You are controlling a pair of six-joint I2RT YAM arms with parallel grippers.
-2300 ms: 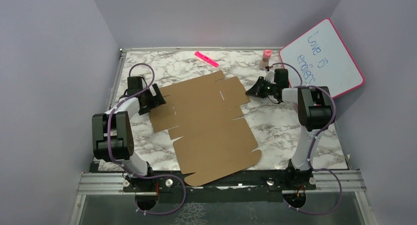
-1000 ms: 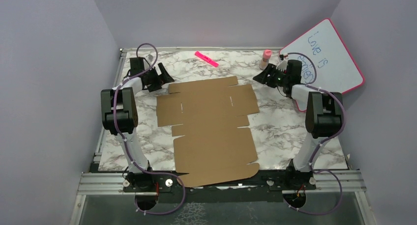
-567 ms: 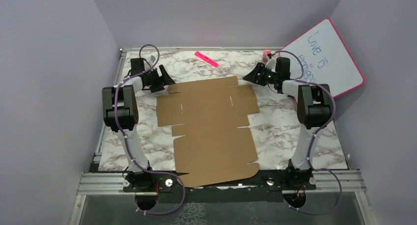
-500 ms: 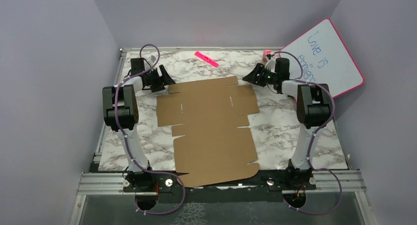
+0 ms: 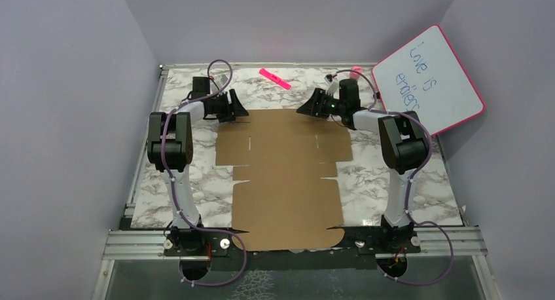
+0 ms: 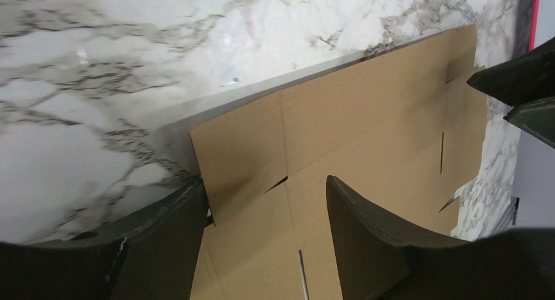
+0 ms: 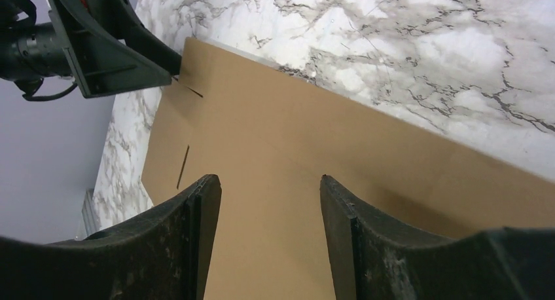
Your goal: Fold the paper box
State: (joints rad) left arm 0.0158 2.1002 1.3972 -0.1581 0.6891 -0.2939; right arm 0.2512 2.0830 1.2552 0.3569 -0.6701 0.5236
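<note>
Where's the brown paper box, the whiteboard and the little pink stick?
paper box (image 5: 285, 175): top external view, middle of the flat brown sheet.
whiteboard (image 5: 429, 77): top external view, on its white writing face.
pink stick (image 5: 274, 78): top external view, at its middle.

Paper box (image 5: 285, 175) on table (image 5: 393, 175), left pincer (image 5: 245, 112) and right pincer (image 5: 300, 110) at its far corners

The right gripper (image 7: 267, 182) hangs low over the paper box (image 7: 294, 136), its fingers apart with bare brown cardboard showing between them. Ahead to the left, the left gripper (image 7: 157, 63) reaches the cardboard's far corner by a cut notch (image 7: 191, 90). The marble table (image 7: 393, 44) lies beyond that edge.
</note>
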